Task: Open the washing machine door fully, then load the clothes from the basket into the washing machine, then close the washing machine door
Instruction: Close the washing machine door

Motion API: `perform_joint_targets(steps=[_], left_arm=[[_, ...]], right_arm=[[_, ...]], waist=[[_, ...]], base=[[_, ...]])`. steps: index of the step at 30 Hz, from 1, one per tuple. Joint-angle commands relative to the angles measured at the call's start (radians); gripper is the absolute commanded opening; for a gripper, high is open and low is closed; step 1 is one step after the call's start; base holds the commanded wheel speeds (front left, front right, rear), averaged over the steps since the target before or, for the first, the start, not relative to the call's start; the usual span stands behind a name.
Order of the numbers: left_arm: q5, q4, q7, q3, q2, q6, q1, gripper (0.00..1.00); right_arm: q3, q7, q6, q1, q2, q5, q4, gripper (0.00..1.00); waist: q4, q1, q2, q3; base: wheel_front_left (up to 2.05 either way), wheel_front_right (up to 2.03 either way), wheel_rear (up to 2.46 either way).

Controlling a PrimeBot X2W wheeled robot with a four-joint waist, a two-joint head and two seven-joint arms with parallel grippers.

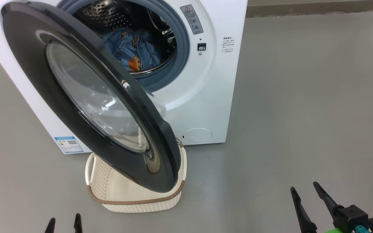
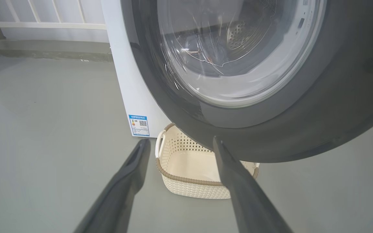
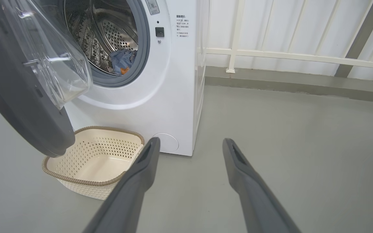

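Note:
The white washing machine [image 1: 206, 94] stands ahead with its black-rimmed door [image 1: 28, 74] swung open over the basket [image 1: 134, 202]. Light blue clothes [image 1: 131, 48] with orange prints lie inside the steel drum, also seen as clothes [image 3: 121, 61] from the right wrist. The cream basket [image 3: 96, 161] sits on the floor in front of the machine, with nothing in the part I can see. My left gripper [image 1: 64, 221] is open at the bottom left, short of the basket [image 2: 186, 165] and below the door [image 2: 335, 106]. My right gripper [image 1: 304, 189] is open at the lower right, apart from everything.
Grey floor [image 1: 303, 97] stretches to the right of the machine. A white railing [image 3: 287, 55] and a low concrete kerb [image 3: 287, 84] run behind. A blue label [image 1: 69, 144] marks the machine's lower left corner, a round service flap [image 1: 197, 135] its lower right.

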Motion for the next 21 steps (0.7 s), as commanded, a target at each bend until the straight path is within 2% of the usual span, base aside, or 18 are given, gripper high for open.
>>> perform_joint_targets(steps=[1,12,17,21], left_arm=[[0.009,-0.022,-0.010,0.038,0.004,-0.003,-0.036,1.00],[0.004,-0.031,-0.010,0.035,0.003,-0.003,-0.031,1.00],[0.002,-0.032,-0.010,0.031,0.003,0.001,-0.032,1.00],[-0.002,-0.031,-0.010,0.026,0.003,0.003,-0.037,1.00]], right_arm=[[0.023,-0.005,0.002,-0.011,-0.011,-0.012,-0.020,0.00],[0.040,-0.005,0.002,-0.050,-0.012,0.006,-0.048,0.00],[0.106,-0.005,0.002,-0.156,-0.007,0.026,-0.167,0.00],[0.207,-0.005,0.002,-0.281,0.001,0.042,-0.298,0.00]], waist=[[0.001,0.0000,-0.0001,0.000],[0.004,0.0000,-0.0001,0.002],[0.003,0.0000,-0.0001,0.004],[0.007,0.0000,-0.0001,0.001]], base=[[0.00,0.00,0.00],[0.00,0.00,0.00],[0.00,0.00,0.00],[0.00,0.00,0.00]])
